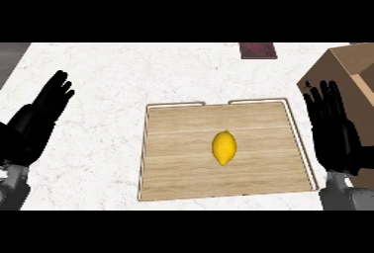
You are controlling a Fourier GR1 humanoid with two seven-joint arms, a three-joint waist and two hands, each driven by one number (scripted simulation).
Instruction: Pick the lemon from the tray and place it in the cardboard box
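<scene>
Head view is showing the yellow oval lemon (pixel 224 147) lying untouched mid-frame on the flat wooden tray (pixel 175 185). The black right hand (pixel 332 133), fingers straight and apart, is standing beside the tray, near the brown cardboard box (pixel 350 64) at upper right, so it is probably the picker. The black left hand (pixel 40 123) is resting at the left edge, fingers spread.

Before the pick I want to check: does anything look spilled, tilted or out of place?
Nothing stands out. The lemon lies near the middle of the tray, the cardboard box stands to the right, and the left hand and right hand are open beside the tray.
</scene>
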